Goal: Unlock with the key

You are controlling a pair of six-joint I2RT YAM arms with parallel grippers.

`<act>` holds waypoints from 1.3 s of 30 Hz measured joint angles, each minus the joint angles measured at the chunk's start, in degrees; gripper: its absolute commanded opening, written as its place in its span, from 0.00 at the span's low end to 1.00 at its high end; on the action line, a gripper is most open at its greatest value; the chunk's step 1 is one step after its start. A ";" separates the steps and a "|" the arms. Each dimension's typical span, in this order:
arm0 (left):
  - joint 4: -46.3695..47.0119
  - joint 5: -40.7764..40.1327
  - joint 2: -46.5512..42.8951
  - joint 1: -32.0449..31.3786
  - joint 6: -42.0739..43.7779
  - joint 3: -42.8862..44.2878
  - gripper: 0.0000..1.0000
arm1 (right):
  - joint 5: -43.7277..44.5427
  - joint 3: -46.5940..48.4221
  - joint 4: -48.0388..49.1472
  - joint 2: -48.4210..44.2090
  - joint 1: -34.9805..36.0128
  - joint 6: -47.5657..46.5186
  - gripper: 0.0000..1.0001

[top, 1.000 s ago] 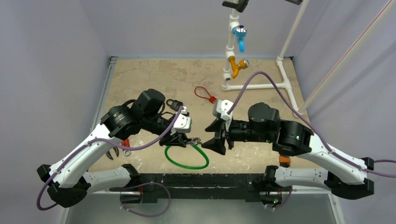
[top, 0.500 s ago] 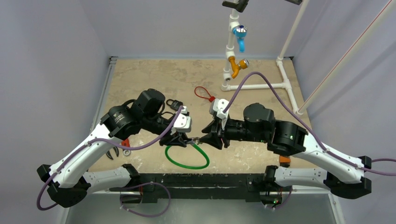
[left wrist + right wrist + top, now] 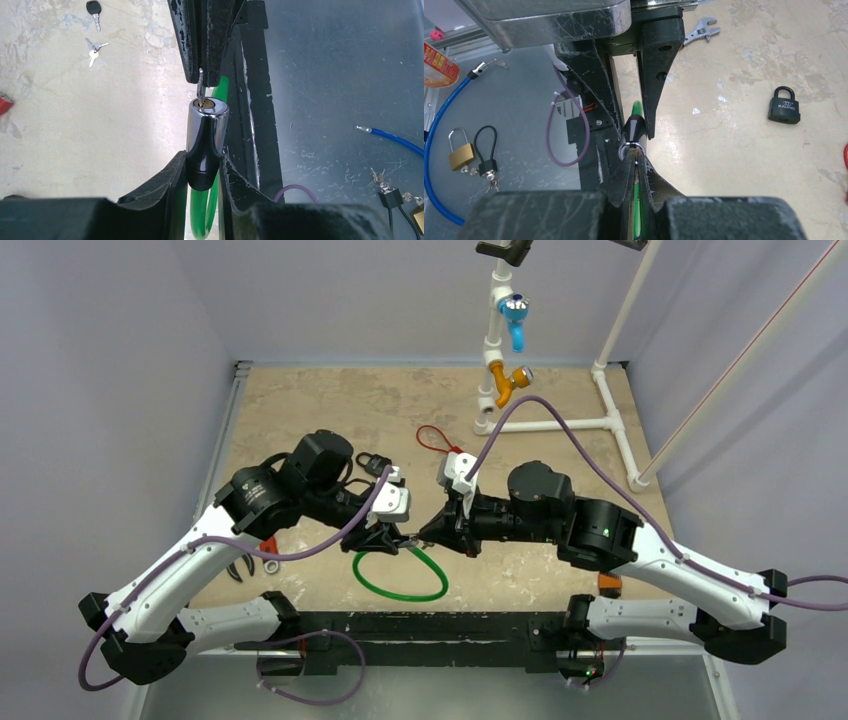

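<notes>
The green cable loop (image 3: 400, 595) hangs over the front part of the table, and its chrome and black lock cylinder (image 3: 206, 130) is lifted off the table. My left gripper (image 3: 204, 159) is shut on the cylinder's black end. The key (image 3: 200, 87), a thin silver blade, sticks into the brass keyhole in the cylinder's chrome face. My right gripper (image 3: 636, 165) faces the cylinder (image 3: 634, 131) head-on and is shut on the key, hiding the key's head between its fingers. In the top view the left gripper (image 3: 395, 537) and right gripper (image 3: 428, 536) meet tip to tip.
A black padlock (image 3: 784, 106), a red cable seal (image 3: 435, 440) and a wrench (image 3: 701, 31) lie on the table. Spare keys (image 3: 92, 50) and a black-headed key (image 3: 92, 10) lie nearby. A blue cable (image 3: 439, 150) and brass padlock (image 3: 461, 155) sit on the metal shelf. A white pipe frame (image 3: 560, 423) stands far right.
My right gripper moved left to the lock cylinder and went from open to shut on the key. The left gripper held the cylinder still.
</notes>
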 measured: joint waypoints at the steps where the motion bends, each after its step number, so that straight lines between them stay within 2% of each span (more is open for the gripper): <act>1: -0.13 -0.17 0.00 0.00 -0.02 0.02 0.00 | -0.15 -0.26 0.31 0.00 -0.07 0.15 0.00; 11: -4.94 -3.58 0.07 0.04 -0.37 1.46 0.00 | -2.51 -5.27 7.08 0.70 -0.66 2.32 0.00; 23: -7.91 -6.51 1.55 0.39 -2.27 4.11 0.00 | -2.47 -6.05 9.68 1.68 -1.25 3.91 0.00; 27: -7.54 -12.68 1.22 -1.16 0.90 4.11 0.00 | -2.97 -8.72 13.22 1.95 -3.39 9.49 0.00; 34: -3.96 -29.64 -0.11 -6.27 10.82 2.51 0.00 | -10.88 -11.02 17.81 6.03 -12.07 20.68 0.00; 39: 0.37 -38.32 -1.22 -9.64 15.56 -1.22 0.00 | -13.73 -11.87 19.21 7.74 -15.50 27.87 0.00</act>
